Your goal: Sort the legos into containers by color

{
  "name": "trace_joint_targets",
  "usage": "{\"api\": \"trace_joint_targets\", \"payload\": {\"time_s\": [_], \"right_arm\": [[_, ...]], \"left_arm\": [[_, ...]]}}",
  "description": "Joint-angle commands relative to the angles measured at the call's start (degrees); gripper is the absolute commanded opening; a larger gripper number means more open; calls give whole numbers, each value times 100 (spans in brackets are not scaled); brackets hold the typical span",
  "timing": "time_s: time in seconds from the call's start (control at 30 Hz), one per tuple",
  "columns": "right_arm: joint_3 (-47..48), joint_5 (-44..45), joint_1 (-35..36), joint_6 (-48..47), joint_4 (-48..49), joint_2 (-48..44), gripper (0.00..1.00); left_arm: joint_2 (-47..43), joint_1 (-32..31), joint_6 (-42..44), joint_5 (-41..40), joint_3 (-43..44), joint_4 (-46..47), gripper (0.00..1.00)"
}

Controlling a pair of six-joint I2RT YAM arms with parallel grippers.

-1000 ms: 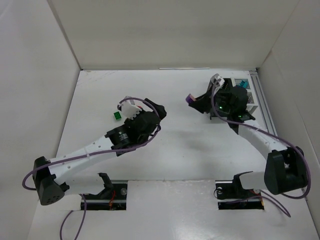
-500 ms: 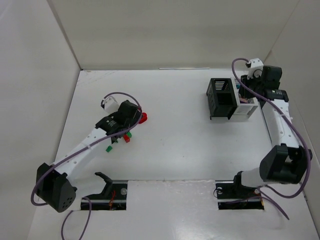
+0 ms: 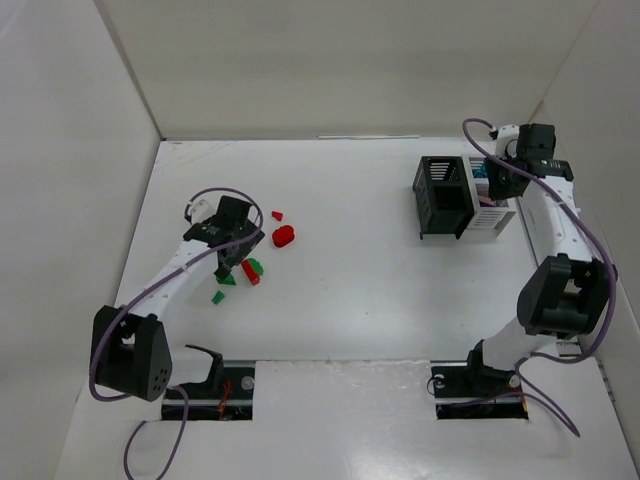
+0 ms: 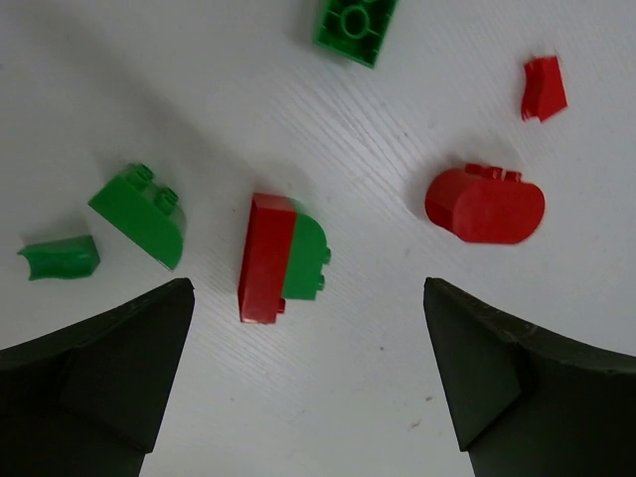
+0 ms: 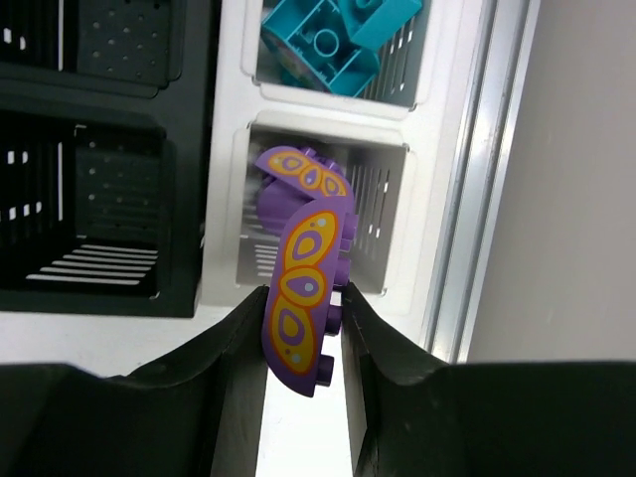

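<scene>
Containers [image 3: 465,197] stand as one joined cluster toward 2 o'clock on the white table [image 3: 350,320]. The black bins [image 3: 443,195] are on the cluster's 9 o'clock side and the white bins [image 3: 497,212] on its 3 o'clock side. In the right wrist view, the white bin at 12 o'clock holds teal bricks [image 5: 333,40]. The white bin [image 5: 383,214] just below it shows a purple surface with orange ovals inside. I cannot tell whether that is a separate piece or the far end of the held one. The black bins show only their perforated floors and slatted walls.

The right gripper [image 5: 301,298] is clamped on a curved purple brick [image 5: 298,338] printed with yellow-orange ovals. The brick stands on edge between the fingers, and its upper end reaches over the near rim of that white bin.

The remaining legos lie loose toward 9 o'clock on the table, well apart from the bins. The left gripper [image 4: 306,288] hangs over them with its jaws spread wide, holding nothing. Between its fingers [image 4: 109,348] lies a red-and-green joined pair [image 4: 283,258]. A green studded brick [image 4: 144,214] and a green scrap [image 4: 60,258] lie at 9 o'clock from the pair. Another green brick [image 4: 356,25] lies at 12 o'clock, a rounded red brick [image 4: 485,204] at 3 o'clock and a small red piece [image 4: 544,87] at 2 o'clock.
</scene>
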Motion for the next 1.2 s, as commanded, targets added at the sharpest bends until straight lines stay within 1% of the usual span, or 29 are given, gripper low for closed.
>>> {"api": "trace_joint_targets", "payload": {"time_s": [0.0, 0.1, 0.13, 0.2, 0.23, 0.27, 0.37, 0.4, 0.43, 0.53, 0.63, 0.7, 0.73, 0.77, 0.83, 0.87, 0.9, 0.93, 0.97, 1.07, 1.17], "right_arm": [[345, 104, -44, -143, -96, 216, 19], [459, 50, -97, -144, -96, 348, 24], [459, 50, -97, -144, -96, 400, 31], [520, 50, -97, -205, -96, 462, 36], [520, 50, -97, -206, -96, 462, 43], [520, 50, -97, -206, -96, 462, 46], [520, 50, -97, -206, -44, 462, 57], [520, 50, -97, -206, -43, 462, 67], [520, -19, -97, -206, -43, 410, 70], [450, -90, -97, -258, 71, 339, 74], [336, -213, -97, -258, 133, 95, 74], [170, -459, -97, -258, 386, -117, 75], [-5, -555, -97, -258, 483, -353, 76], [-94, -661, -97, -258, 580, -477, 82], [-270, -836, -97, -189, 843, -714, 86], [-436, -898, -97, -127, 905, -942, 97], [-516, -899, -97, -66, 967, -1057, 100], [-630, -986, -97, -65, 1203, -1189, 100], [-849, -1091, -97, 5, 1327, -1451, 100], [-1114, -1303, -97, 128, 1713, -1804, 100], [-1255, -1365, -97, 190, 1803, -2104, 100]], "left_arm": [[81, 424, 289, 238, -101, 98, 100], [81, 496, 463, 238, -101, 247, 100], [151, 548, 464, 238, -49, 317, 100], [282, 549, 544, 238, 83, 318, 100], [336, 549, 596, 168, 83, 318, 100], [388, 549, 596, 167, 170, 318, 100], [459, 671, 596, 106, 171, 248, 100], [520, 767, 596, 184, 171, 248, 100], [521, 829, 596, 307, 171, 370, 100], [582, 944, 658, 361, 171, 511, 100], [775, 944, 658, 290, 416, 626, 100], [959, 944, 728, 177, 557, 792, 100], [1030, 944, 728, 107, 610, 854, 99], [1117, 944, 728, 45, 724, 924, 99], [1399, 1066, 728, -61, 803, 1126, 93], [1504, 1119, 728, 61, 899, 1196, 90], [1714, 1181, 780, 149, 900, 1275, 87], [1812, 1286, 781, 150, 996, 1276, 84], [1908, 1287, 781, 150, 1049, 1276, 82], [2295, 1427, 833, 88, 1269, 1329, 77], [2647, 1480, 895, 88, 1453, 1329, 71]]}}
